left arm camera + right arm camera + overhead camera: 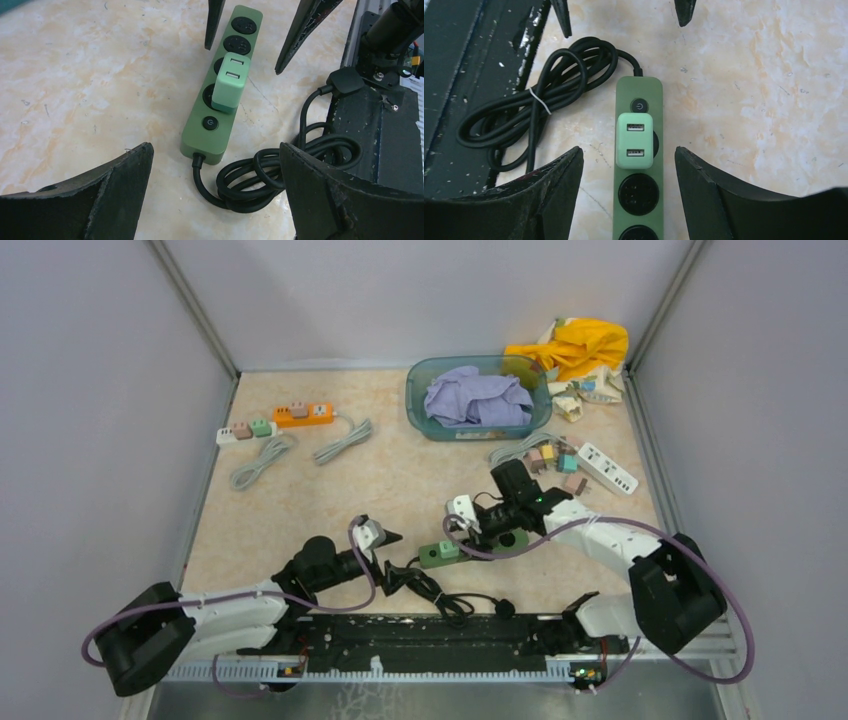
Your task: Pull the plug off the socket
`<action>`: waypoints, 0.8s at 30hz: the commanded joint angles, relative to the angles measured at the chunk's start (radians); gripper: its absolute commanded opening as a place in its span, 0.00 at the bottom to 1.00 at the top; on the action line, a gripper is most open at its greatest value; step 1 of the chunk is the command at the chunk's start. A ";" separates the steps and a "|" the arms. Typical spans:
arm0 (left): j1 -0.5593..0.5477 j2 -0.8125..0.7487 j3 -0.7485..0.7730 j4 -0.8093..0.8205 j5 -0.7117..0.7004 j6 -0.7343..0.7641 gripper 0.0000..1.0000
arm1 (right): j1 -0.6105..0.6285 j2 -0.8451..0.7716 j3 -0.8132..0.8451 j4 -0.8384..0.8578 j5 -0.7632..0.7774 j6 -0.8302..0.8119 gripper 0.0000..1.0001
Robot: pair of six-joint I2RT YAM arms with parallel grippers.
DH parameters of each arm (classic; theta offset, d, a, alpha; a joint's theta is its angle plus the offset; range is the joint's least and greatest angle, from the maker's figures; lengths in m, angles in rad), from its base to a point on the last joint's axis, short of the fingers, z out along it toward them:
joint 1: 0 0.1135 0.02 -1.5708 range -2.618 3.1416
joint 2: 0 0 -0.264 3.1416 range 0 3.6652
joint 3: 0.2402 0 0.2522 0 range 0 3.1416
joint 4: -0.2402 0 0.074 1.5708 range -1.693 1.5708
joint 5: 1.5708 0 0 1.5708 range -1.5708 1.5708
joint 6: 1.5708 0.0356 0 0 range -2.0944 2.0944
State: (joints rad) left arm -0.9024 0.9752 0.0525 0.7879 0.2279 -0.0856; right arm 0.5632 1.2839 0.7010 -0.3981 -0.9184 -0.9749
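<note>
Left gripper (215, 150): spread wide, empty, one green socket strip (222, 85) just ahead.
Right gripper (629, 150): loose, reaching low, one plug (635, 140) in between, not touched.

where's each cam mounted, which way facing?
Top external: above and behind the left arm and right arm, looking down at the table; both show.
Left wrist: facing the cord end of the green power strip; left fingers below.
Right wrist: straight down on the strip, cord end far; right fingers below.
Shared: both wrist views hold the plug.
</note>
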 commanded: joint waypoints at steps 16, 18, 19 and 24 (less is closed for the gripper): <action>0.003 0.193 0.053 0.136 0.030 0.108 0.97 | 0.160 0.078 0.041 0.116 0.229 0.049 0.27; 0.003 0.230 0.059 0.175 0.039 0.124 0.96 | 0.161 0.080 0.044 0.114 0.232 0.048 0.22; 0.003 0.252 0.063 0.191 0.042 0.131 0.96 | 0.160 0.080 0.047 0.112 0.235 0.051 0.17; 0.003 0.343 0.090 0.246 0.061 0.147 0.96 | 0.161 0.077 0.072 0.100 0.244 0.078 0.04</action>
State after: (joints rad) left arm -0.9024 1.2690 0.1081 0.9398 0.2520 0.0280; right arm 0.7094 1.3575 0.7124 -0.3092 -0.7013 -0.9058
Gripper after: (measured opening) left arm 0.962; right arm 0.316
